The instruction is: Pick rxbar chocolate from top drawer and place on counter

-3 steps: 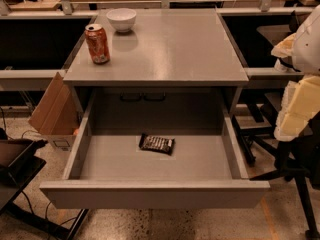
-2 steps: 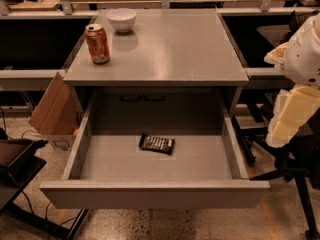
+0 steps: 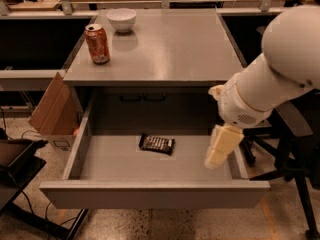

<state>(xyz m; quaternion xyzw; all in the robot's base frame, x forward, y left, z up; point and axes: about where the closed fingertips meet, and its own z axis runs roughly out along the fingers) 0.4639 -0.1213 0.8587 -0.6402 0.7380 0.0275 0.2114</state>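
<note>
Item: desk, grey, square, slightly glossy top, seen from the front and above. On it: orange-red soda can, upright, near the left edge toward the front-left corner; white bowl, upright, at the back edge, behind and to the right of the can, apart from it. Below the front edge: top drawer, grey, shallow, pulled fully out, with a plain front panel and low side walls. Contents of drawer: rxbar chocolate, dark shiny wrapper with pale lettering, lying flat on the drawer floor, about under the middle of the desk's front edge, nearer the back of the drawer than its front panel, clear of both side walls. Robot: white arm reaching in from beyond the right edge, in front of the front-right corner. Gripper, cream-coloured, pointing down over the right end of the drawer, close to its right wall, to the right of the bar and apart from it. Jaws: wide open. Surroundings: brown cardboard box leaning on the floor beside the left edge; dark chair beyond the right edge.
</note>
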